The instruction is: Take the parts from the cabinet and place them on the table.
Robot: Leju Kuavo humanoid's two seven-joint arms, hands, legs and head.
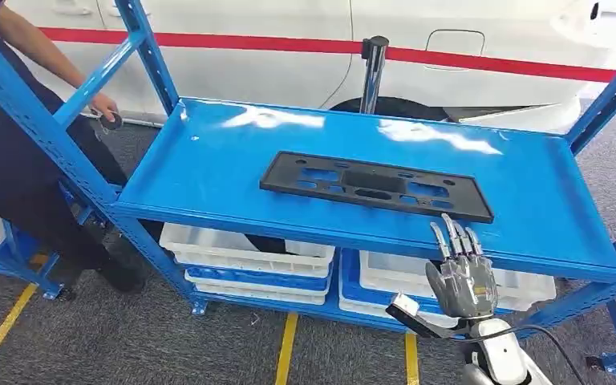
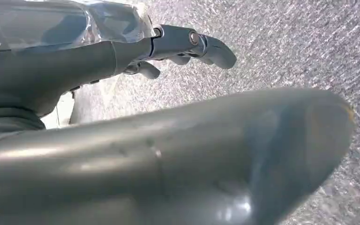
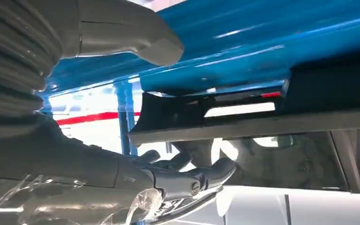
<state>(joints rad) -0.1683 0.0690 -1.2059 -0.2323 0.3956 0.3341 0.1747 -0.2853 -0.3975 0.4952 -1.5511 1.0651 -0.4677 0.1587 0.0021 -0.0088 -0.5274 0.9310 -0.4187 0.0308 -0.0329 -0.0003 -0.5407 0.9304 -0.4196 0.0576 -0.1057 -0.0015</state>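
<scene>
Fingers (image 1: 455, 237) of the right hand (image 1: 463, 277) stand straight up and a little apart, holding nothing, just at the front edge of the blue shelf (image 1: 208, 172), near the right end of the black flat part (image 1: 375, 184) but not touching it; this part lies flat in the middle of the shelf. Under the shelf stand white bins (image 1: 245, 255); the left hand (image 2: 122, 56) hangs over grey floor (image 2: 286, 42) with fingers slightly bent and nothing in them; a person (image 1: 16, 152) stands at the left side.
</scene>
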